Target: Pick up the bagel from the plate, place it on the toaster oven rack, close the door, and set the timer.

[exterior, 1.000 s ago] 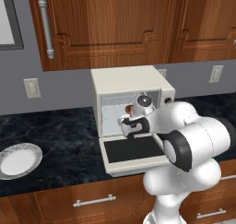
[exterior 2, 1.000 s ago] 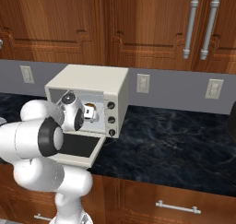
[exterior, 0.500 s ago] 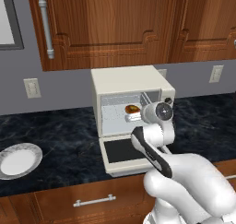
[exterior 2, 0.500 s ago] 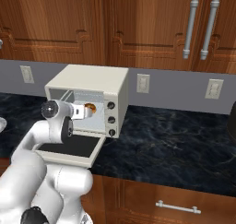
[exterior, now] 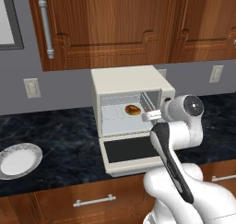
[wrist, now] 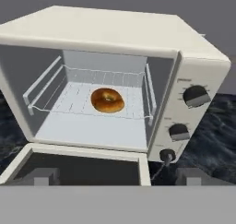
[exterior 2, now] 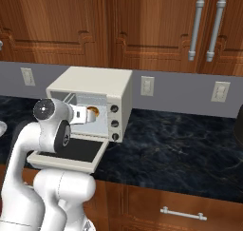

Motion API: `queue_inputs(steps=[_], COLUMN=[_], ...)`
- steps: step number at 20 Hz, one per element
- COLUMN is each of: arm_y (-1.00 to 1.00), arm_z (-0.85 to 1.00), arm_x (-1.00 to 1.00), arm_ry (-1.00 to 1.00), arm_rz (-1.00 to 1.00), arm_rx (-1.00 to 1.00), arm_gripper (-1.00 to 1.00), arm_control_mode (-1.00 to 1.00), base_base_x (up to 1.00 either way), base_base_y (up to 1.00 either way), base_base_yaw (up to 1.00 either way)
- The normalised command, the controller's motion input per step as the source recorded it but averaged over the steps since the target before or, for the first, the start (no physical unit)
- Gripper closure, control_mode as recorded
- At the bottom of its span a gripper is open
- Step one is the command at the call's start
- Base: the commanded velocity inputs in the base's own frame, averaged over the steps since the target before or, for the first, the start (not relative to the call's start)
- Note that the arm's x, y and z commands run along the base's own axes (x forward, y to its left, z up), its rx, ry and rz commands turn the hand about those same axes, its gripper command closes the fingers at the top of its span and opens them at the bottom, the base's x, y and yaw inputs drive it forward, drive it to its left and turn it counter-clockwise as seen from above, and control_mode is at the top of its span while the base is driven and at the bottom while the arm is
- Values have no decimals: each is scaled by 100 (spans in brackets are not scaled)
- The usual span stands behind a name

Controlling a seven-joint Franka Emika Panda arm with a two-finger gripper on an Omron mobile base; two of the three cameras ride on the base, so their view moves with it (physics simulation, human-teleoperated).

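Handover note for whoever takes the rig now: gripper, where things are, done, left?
Gripper: open, holding nothing, in front of the toaster oven.
Bagel: lying on the rack inside the oven.
Plate: bare, on the counter left of the oven.
Door: dropped open, flat.
Done: bagel picked and placed.
Left: close the door, then set the timer with a knob on the right front.

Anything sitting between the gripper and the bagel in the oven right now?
No. In the hand view the open gripper looks over the lowered door straight at the bagel on the toaster oven rack; that stretch is bare.
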Motion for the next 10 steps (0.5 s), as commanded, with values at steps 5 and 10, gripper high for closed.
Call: queue_inputs(steps=[5,10], arm_y=[-30,10], arm_z=[0,-10], arm_x=[-58,-72], arm_ry=[26,11], arm_rz=[4,13], arm_rx=[0,-9], arm_gripper=[-100,-100], arm_control_mode=[-100,-100], base_base_x=[0,0], base_base_y=[0,0], base_base_yaw=[0,0])
